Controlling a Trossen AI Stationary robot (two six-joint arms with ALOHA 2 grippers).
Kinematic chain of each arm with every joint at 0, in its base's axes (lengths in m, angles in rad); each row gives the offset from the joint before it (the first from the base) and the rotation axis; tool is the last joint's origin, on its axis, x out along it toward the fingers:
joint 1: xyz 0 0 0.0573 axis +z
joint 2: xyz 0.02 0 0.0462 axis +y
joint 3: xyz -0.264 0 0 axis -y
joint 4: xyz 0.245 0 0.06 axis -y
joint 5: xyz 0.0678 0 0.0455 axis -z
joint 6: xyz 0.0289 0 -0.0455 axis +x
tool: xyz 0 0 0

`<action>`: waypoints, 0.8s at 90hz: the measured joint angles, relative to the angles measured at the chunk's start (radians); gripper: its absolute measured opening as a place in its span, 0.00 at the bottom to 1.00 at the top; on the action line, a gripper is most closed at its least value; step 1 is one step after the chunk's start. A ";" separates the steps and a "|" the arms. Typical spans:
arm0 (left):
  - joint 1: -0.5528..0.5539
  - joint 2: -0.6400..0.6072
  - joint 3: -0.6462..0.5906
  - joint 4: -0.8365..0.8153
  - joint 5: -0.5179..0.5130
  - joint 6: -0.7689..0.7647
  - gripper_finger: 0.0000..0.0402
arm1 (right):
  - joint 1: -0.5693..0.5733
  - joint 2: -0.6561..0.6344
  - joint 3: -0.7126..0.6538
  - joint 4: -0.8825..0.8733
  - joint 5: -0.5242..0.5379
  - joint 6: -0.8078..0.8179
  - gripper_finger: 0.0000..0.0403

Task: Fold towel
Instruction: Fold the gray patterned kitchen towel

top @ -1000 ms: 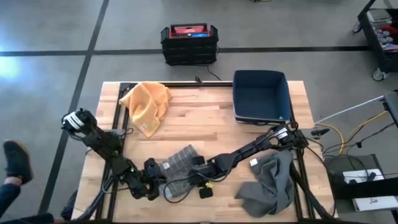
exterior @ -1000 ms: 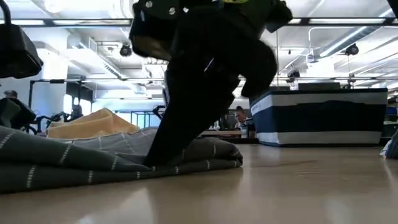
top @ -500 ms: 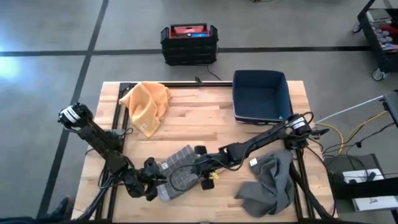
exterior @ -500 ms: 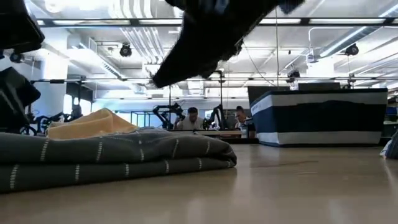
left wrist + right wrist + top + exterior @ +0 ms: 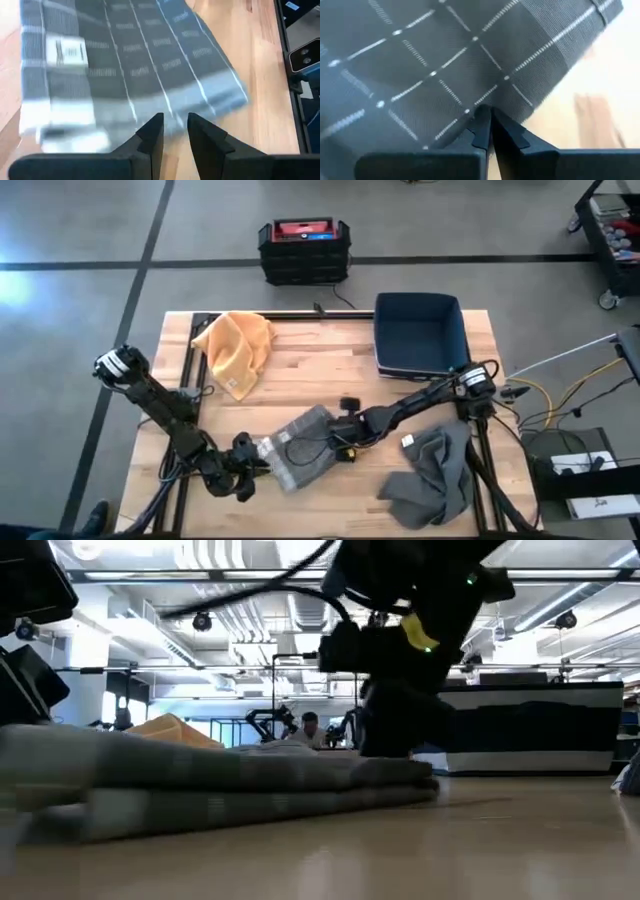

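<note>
Checked towel (image 5: 215, 790) blurred; near end cropped.

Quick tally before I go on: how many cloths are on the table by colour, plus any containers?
Grey checked towel: 1
Plain grey cloth: 1
Yellow cloth: 1
Navy bin: 1
Total: 4 things on the table, 3 of them cloths.

Robotics lab: taped concrete floor (image 5: 80, 240), ceiling strip lights (image 5: 560, 575), robot benches behind.
</note>
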 joint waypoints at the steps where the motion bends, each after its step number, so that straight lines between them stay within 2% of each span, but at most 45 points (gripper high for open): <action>1: 0.000 0.000 0.000 0.000 0.000 0.000 0.18 | 0.000 -0.003 0.000 -0.027 0.007 0.014 0.00; 8: 0.000 0.000 0.000 0.000 0.000 0.000 0.18 | 0.004 -0.018 -0.003 -0.181 0.040 0.122 0.00; 17: 0.000 0.000 0.000 0.001 0.000 -0.005 0.18 | 0.012 -0.053 0.007 -0.343 0.028 0.288 0.00; 22: 0.000 0.000 0.000 0.002 0.000 -0.006 0.18 | 0.024 -0.091 0.029 -0.381 0.028 0.324 0.00; 31: 0.000 0.000 0.000 0.006 0.001 -0.007 0.18 | 0.045 -0.166 0.063 -0.309 0.057 0.278 0.00; 39: 0.000 0.000 0.000 0.011 0.001 -0.007 0.18 | 0.040 -0.181 0.059 -0.122 0.092 0.126 0.00; 45: 0.000 0.000 0.000 0.012 0.000 -0.006 0.18 | 0.024 -0.169 0.047 -0.002 0.074 0.004 0.00; 53: 0.000 0.000 0.000 0.019 0.001 -0.004 0.18 | -0.003 -0.127 0.026 0.132 0.005 -0.069 0.00; 60: 0.000 0.000 0.000 0.034 0.001 -0.003 0.18 | -0.026 -0.076 -0.002 0.147 -0.042 -0.078 0.00; 72: 0.000 -0.001 0.001 0.053 0.001 0.008 0.18 | -0.049 -0.039 -0.053 0.110 -0.037 -0.033 0.00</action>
